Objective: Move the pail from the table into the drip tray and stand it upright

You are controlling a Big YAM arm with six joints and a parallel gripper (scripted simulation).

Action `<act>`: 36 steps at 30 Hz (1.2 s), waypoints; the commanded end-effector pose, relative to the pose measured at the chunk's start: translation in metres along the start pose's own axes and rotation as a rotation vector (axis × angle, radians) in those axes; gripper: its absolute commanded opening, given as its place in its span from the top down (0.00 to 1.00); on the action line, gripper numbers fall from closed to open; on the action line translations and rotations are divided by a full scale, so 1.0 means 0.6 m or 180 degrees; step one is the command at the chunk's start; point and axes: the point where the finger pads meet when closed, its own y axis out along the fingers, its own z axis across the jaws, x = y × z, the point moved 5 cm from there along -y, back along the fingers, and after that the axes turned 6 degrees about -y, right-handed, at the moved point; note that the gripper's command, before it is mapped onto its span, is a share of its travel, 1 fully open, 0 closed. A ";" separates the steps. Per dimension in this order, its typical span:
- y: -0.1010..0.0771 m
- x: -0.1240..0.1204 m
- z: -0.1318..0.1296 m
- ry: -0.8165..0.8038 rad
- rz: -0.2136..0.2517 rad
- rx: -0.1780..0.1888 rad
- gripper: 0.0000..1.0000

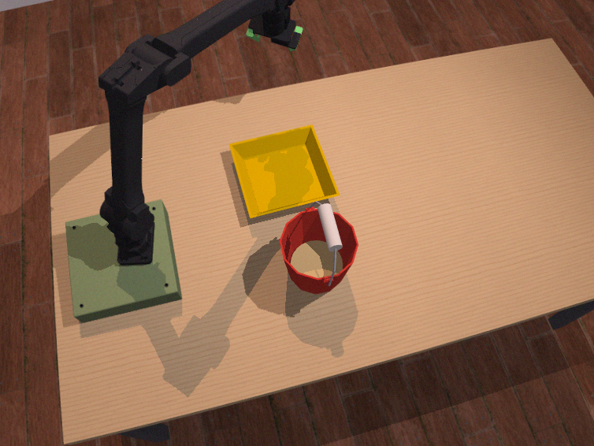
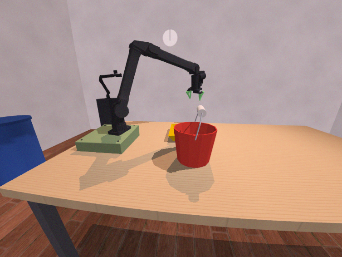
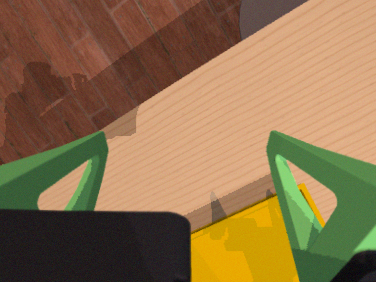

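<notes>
A pale wood-grain table (image 1: 432, 143) stands on a dark red plank floor (image 1: 455, 407), with plain grey walls behind and a blue bin (image 2: 16, 143) off one corner. Nothing of the task appears done. The pail (image 1: 317, 249) stands upright on the table near the middle, closer to the long edge that faces the exterior camera, just beside the tray (image 1: 283, 168) and outside it. The tray lies flat, rim up, toward the centre of the table and holds nothing. The gripper (image 2: 194, 95) hangs in the air with its fingers spread fully apart, holding nothing, above the far side of the tray and toward the far long edge. Still to do, in my judgement: grasp the pail, lift it over the rim, stand it on the tray floor, release and withdraw. The pail is red, faceted, tapering to a narrower base, with a thin grey wire bail raised above the rim and carrying a white cylindrical grip (image 1: 330, 225). The tray is yellow, square, shallow, with sloping walls. The arm is matt black on a green base plate (image 1: 163, 283) near a short edge; its fingers are green, triangular and hollowed.
</notes>
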 end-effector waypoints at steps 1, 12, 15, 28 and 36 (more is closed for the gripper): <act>-0.011 0.006 0.000 -0.0008 -0.0042 -0.0017 0.00; -0.011 0.006 0.000 -0.0008 -0.0042 -0.0017 0.00; -0.011 0.006 0.000 -0.0008 -0.0042 -0.0017 0.00; -0.100 -0.026 -0.066 0.0571 -0.0391 -0.0184 0.30; -0.121 -0.053 -0.085 0.1082 -0.0543 -0.0260 0.30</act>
